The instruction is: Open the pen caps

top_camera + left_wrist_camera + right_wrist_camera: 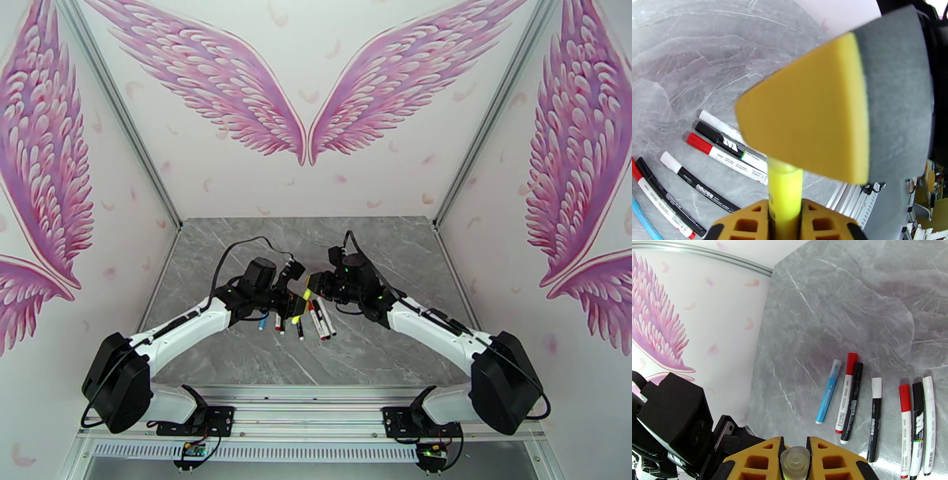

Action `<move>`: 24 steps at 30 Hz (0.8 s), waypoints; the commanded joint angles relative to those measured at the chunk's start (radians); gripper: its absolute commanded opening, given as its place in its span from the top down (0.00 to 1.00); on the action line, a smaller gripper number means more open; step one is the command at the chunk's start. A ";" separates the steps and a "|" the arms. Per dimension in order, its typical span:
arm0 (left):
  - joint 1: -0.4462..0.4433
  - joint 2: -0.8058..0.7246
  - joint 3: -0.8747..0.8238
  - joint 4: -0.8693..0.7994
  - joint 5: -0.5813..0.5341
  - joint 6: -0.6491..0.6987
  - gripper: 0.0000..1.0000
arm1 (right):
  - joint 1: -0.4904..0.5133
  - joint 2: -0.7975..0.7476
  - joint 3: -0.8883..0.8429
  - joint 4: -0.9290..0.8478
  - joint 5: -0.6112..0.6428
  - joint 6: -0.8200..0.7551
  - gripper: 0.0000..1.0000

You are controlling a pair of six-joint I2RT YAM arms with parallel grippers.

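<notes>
Both grippers meet above the middle of the table. My left gripper point(785, 216) is shut on the barrel of a yellow pen point(785, 185), which runs up under the yellow pad point(805, 118) of the other arm's finger. My right gripper point(794, 449) is shut on a pale round end point(794, 462) of that pen. From above, the yellow pen point(306, 294) bridges the left gripper point(297, 294) and the right gripper point(316, 289). Several capped pens lie on the table below, among them a blue pen point(828, 392), one with a red cap point(851, 363) and one with a white cap point(876, 387).
The pens on the grey marble table point(837, 299) lie side by side in a loose row point(304, 324) just in front of the grippers. White walls with pink wings point(304, 118) enclose the table at the back and sides.
</notes>
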 commanded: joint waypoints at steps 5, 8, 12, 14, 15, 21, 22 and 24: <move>-0.029 -0.027 -0.002 -0.060 -0.084 0.052 0.95 | -0.040 -0.049 0.004 -0.011 0.032 -0.028 0.91; -0.060 -0.022 0.003 -0.061 -0.127 0.057 0.96 | -0.050 -0.071 0.006 -0.014 0.053 -0.048 0.92; -0.095 0.008 0.024 -0.063 -0.140 0.052 0.97 | -0.060 -0.097 -0.002 -0.008 0.086 -0.071 0.92; -0.107 0.017 0.029 -0.058 -0.146 0.051 0.96 | -0.072 -0.109 -0.008 -0.002 0.093 -0.073 0.92; -0.114 0.019 0.030 -0.051 -0.147 0.049 0.97 | -0.081 -0.115 -0.012 0.002 0.093 -0.072 0.92; -0.168 0.040 0.044 -0.055 -0.162 0.052 0.99 | -0.128 -0.142 -0.012 -0.012 0.111 -0.072 0.92; -0.175 0.045 0.046 -0.060 -0.157 0.054 0.99 | -0.135 -0.142 -0.012 -0.012 0.108 -0.073 0.92; -0.181 0.053 0.044 -0.067 -0.149 0.053 1.00 | -0.154 -0.141 -0.011 -0.011 0.104 -0.077 0.92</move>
